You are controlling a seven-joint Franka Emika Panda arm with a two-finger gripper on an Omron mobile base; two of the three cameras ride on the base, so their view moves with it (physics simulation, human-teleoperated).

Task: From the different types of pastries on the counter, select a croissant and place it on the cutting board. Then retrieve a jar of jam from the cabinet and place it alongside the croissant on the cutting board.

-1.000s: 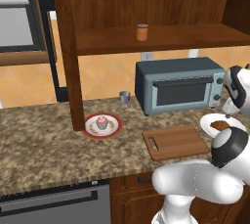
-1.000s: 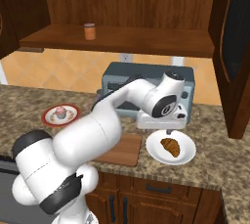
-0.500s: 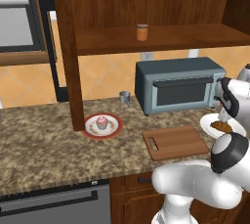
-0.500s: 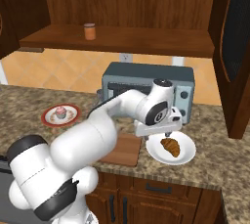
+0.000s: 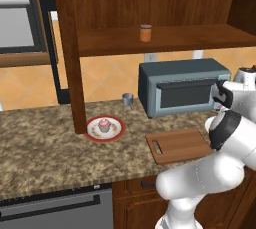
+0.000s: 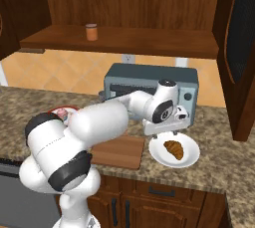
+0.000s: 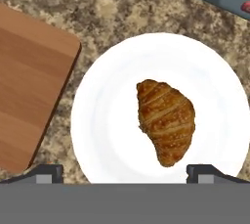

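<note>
— On the right side of the right base view, what is seen under the arm?

— A white plate (image 6: 187,160) is seen on the table (image 6: 219,165), and the croissant (image 6: 174,148) is lying on it. The gripper (image 6: 168,128) is held just above the plate, with its jaws spread wide and nothing between them. In the hand view the croissant (image 7: 166,120) is found near the centre of the frame, a little to the right, and the two fingertips (image 7: 46,173) are seen at the bottom edge, far apart from each other.

— And where is the cutting board?

— The cutting board (image 6: 119,152) is placed flat just beside the plate, to its left in the right base view. Nothing is lying on it. In the left base view its slot handle (image 5: 157,147) is turned to the left.

— Are the other things visible?

— Yes. The jar of jam (image 5: 145,33) is standing on the shelf of the cabinet (image 5: 70,53), in the upper middle of the left base view. The cupcake (image 5: 104,124) is seen on a red-rimmed plate (image 5: 118,134) at the left of the table, near the cabinet's side panel. A grey-blue microwave (image 5: 180,90) is standing behind the board, and a small grey cup (image 5: 128,100) is beside it.
</note>
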